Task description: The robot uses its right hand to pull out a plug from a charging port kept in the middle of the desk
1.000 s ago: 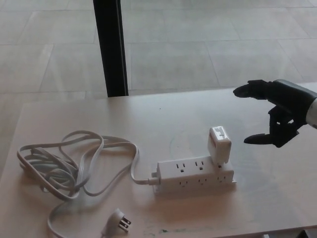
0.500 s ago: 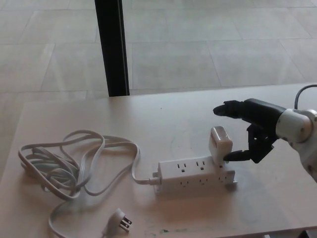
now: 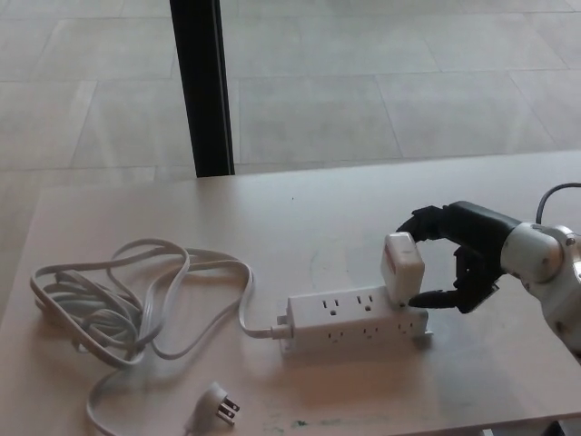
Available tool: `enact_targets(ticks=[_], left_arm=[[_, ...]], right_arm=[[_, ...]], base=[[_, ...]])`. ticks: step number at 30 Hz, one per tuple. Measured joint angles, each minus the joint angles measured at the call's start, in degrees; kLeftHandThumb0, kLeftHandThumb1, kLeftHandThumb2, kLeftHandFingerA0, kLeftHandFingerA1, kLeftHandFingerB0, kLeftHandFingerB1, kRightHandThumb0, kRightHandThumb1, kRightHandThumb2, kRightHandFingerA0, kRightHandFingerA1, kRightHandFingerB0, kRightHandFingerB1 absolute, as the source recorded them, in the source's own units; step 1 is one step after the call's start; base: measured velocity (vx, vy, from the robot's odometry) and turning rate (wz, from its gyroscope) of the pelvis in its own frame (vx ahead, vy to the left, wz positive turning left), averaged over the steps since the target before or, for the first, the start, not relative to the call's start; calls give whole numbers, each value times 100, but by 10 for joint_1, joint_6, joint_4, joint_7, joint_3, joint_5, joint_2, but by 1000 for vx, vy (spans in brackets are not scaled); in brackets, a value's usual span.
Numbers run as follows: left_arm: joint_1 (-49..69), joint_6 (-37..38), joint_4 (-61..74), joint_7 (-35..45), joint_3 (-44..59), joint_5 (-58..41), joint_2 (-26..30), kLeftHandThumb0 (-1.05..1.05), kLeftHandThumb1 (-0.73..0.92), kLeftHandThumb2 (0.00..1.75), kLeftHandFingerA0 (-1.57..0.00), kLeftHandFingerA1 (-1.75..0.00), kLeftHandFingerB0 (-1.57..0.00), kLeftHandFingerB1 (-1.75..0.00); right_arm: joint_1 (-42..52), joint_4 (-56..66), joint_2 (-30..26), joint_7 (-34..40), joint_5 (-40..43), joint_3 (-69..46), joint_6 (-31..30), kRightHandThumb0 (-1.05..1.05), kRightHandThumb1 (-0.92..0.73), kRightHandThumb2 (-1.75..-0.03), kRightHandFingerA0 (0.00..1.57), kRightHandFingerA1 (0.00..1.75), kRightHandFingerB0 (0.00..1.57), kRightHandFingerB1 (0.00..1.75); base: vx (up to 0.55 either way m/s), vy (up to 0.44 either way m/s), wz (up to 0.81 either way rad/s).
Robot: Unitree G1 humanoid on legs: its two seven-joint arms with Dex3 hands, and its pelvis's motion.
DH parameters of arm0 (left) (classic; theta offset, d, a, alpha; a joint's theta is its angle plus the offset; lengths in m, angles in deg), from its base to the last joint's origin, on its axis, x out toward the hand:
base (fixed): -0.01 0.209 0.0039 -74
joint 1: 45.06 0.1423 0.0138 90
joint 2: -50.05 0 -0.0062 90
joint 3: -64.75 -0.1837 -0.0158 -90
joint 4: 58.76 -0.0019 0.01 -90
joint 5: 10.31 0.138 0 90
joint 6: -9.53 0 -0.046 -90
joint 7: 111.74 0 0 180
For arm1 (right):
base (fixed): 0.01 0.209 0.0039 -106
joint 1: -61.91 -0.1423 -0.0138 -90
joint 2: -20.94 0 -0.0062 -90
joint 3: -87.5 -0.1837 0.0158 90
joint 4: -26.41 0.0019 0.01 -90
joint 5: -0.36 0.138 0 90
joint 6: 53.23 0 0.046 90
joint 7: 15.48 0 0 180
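Right hand (image 3: 451, 259) brackets the adapter plug (image 3: 401, 267), fingers apart, not yet clamped.
The plug sits in the power strip's (image 3: 356, 322) right end, mid-bench. Best play: pinch both faces firmly, pull straight up, or the light strip may lift along.

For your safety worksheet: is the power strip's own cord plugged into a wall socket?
No. The cord's plug lies loose on the desk, prongs bare.

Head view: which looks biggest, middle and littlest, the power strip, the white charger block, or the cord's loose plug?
1. Power strip, the long white bar.
2. White charger block, plugged into the strip's right end.
3. Loose plug, littlest, though it lies nearest the camera.
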Motion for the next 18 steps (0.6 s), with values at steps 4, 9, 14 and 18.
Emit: enact_targets(ticks=[4,9,14,18], left_arm=[[0,2,0,-1,-4,1,0,-95,38,57,-109,-69,-94,-57],[1,4,-2,-1,-5,0,0,-94,43,55,-106,-70,-91,-57],[1,8,-2,-2,-8,1,0,-97,46,56,-104,-69,-94,-57],[1,8,-4,-2,-11,1,0,-97,32,82,-107,-67,-89,-57]], right_arm=[[1,1,15,19,-4,-10,5,-48,-55,-58,97,132,51,41],[9,8,32,34,-5,-30,12,-49,-55,-58,94,139,51,43],[12,9,44,45,-6,-38,24,-50,-53,-59,90,152,52,43],[15,9,49,52,-5,-46,39,-34,-52,-58,94,145,58,45]], base=[[0,0,0],[0,0,0],[0,0,0],[0,0,0]])
